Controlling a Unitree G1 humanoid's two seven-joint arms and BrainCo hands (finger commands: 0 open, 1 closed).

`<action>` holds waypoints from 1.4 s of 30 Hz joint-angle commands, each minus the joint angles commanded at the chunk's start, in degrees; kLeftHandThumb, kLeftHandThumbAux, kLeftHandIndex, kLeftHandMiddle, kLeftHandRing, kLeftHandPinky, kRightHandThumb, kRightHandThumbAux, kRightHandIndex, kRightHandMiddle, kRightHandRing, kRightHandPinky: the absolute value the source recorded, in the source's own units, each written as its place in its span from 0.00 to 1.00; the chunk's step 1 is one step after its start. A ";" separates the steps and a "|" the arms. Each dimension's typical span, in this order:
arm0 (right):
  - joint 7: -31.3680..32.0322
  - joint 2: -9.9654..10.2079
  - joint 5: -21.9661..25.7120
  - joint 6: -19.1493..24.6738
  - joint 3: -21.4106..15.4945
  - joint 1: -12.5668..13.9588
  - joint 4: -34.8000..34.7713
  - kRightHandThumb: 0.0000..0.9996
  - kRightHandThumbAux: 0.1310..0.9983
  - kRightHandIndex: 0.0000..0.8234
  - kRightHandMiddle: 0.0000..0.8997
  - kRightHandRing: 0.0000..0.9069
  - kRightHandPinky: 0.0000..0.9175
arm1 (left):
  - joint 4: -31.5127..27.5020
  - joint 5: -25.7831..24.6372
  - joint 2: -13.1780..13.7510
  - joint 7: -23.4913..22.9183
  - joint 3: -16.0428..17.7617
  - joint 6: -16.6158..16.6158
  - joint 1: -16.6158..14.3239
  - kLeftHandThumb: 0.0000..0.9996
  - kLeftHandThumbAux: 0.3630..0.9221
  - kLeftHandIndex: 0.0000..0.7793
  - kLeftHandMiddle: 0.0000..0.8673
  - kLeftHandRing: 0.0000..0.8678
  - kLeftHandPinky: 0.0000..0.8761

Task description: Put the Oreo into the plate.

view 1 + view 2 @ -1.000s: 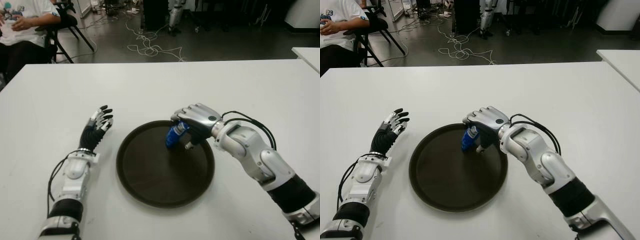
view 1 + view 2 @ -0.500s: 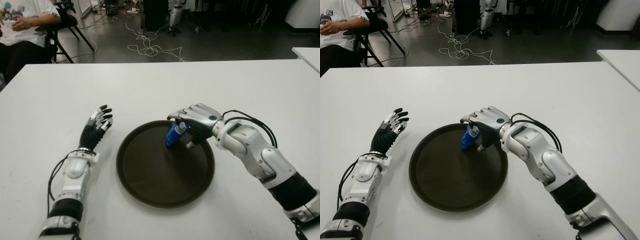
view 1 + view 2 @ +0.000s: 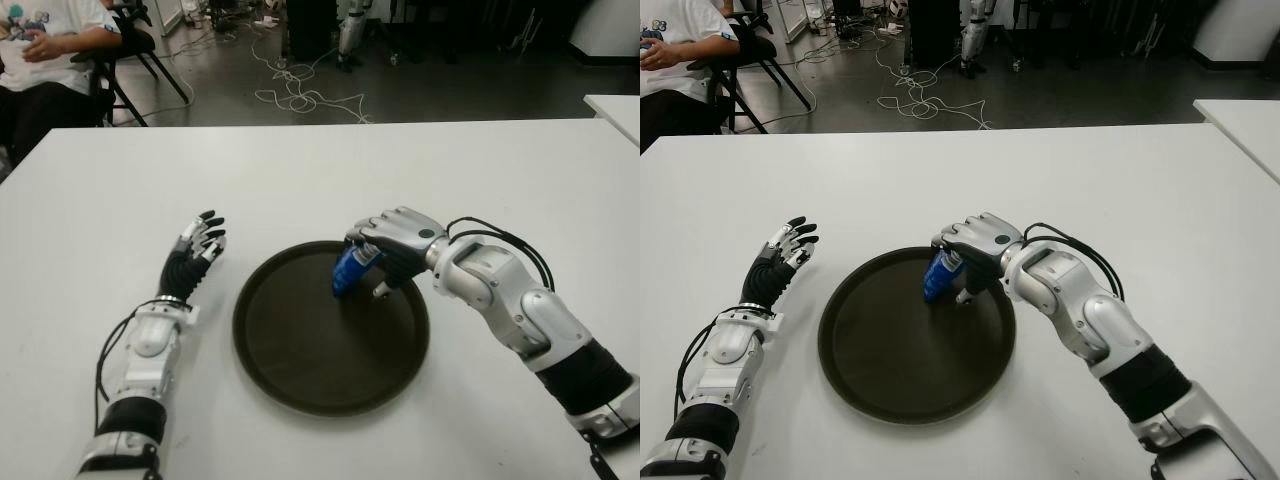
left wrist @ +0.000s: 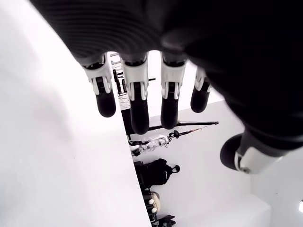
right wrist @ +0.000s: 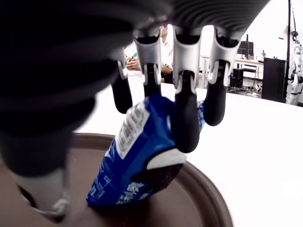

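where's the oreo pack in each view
Left eye view: blue Oreo pack under the right hand, on the far part of the plate.
Right eye view: same spot.
Left wrist view: not in it.
Right wrist view: centre, fingers against it.
Shared landmark: the dark plate.

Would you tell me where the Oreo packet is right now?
The Oreo packet is in the right hand, its lower end on the far part of the dark plate, right of the idle left hand.
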 joint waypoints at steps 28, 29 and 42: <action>-19.97 0.45 0.19 -5.10 -8.42 0.43 3.61 0.00 0.60 0.00 0.00 0.00 0.00 | 4.92 -0.30 0.60 -2.51 0.09 -1.78 -2.77 0.31 0.21 0.11 0.20 0.18 0.14; -19.98 0.43 0.20 -4.96 -8.54 0.38 3.63 0.00 0.60 0.00 0.00 0.00 0.00 | 5.04 -0.32 0.61 -2.55 0.12 -1.85 -2.82 0.31 0.22 0.11 0.20 0.18 0.13; -19.46 0.28 0.21 -3.44 -9.13 -0.43 3.07 0.00 0.60 0.00 0.00 0.00 0.00 | 6.29 0.81 1.04 -1.69 -0.15 -3.06 -3.39 0.28 0.21 0.12 0.21 0.19 0.15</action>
